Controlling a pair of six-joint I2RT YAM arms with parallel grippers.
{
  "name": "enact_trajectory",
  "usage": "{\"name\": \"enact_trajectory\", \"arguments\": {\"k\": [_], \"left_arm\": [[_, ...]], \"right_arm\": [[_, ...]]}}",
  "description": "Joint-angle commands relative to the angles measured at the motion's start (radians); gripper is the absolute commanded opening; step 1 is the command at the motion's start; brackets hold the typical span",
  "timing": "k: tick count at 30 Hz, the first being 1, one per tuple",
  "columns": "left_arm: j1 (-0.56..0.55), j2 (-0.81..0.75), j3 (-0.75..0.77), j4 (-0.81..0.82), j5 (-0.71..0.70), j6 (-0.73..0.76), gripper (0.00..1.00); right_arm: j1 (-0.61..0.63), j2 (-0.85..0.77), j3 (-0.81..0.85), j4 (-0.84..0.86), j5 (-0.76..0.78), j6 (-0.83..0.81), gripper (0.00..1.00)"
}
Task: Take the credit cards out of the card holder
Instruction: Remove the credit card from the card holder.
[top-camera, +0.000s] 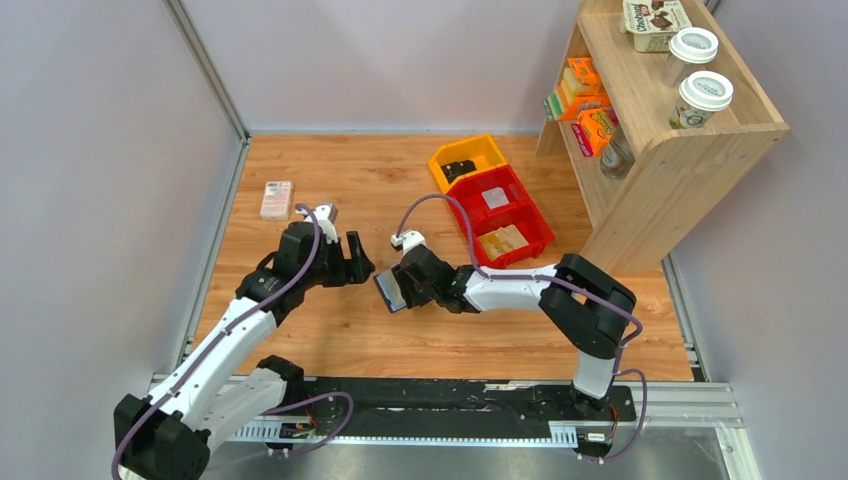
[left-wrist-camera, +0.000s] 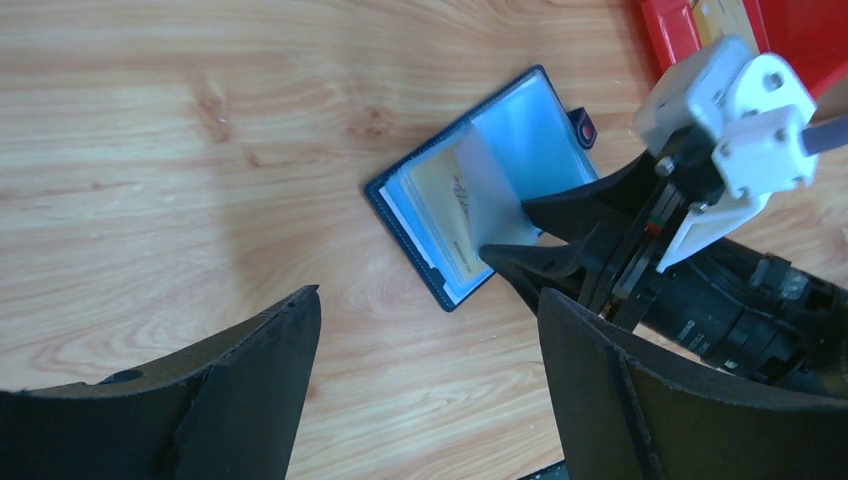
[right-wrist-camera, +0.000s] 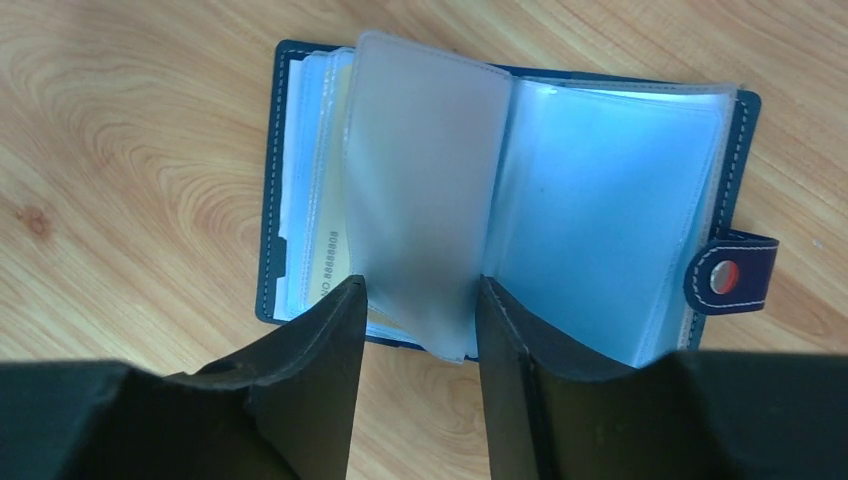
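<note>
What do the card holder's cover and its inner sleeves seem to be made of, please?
The card holder's cover looks like matte navy leather or imitation, with pale edge stitching. The inner sleeves look like soft translucent plastic: glossy, one curling.

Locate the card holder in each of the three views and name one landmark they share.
Top external: card holder at mid-table, between the two arms' tips.
Left wrist: upper centre, lying open on the table, card holder.
Right wrist: fills the upper middle, open.
Shared landmark: the right gripper, its jaws either side of a clear sleeve.
</note>
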Motion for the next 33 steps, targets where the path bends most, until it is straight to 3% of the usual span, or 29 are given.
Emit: {"name": "enact_trajectory", "arguments": {"k": [1,3,14,25,30,33], "left_arm": [[-0.003,0.033,-0.037,0.125,0.089,-0.077,0.87],[-0.006,0.057,-0.055,0.164,0.112,-0.092,0.87],[-0.041,0.312,-0.072,0.368,0.180,-0.156,0.48],[-0.071,0.590,-0.049,0.462,0.186,-0.135,0.37],[-0.106,0.652,-0.044,0.404,0.143,-0.123,0.36],[-0.127,0.683,-0.029,0.334,0.099,-0.104,0.36]], "right_arm": [[-0.030,0.004,-0.066,0.005,-0.066,0.040,0.44],[-0.040,-0.002,-0.081,0.020,-0.083,0.056,0.42],[-0.098,-0.025,-0.134,0.098,-0.173,0.134,0.38],[-0.106,-0.022,-0.117,0.091,-0.213,0.145,0.37],[-0.106,-0.033,-0.089,0.057,-0.190,0.142,0.36],[-0.107,-0.058,-0.066,-0.010,-0.068,0.149,0.36]]}}
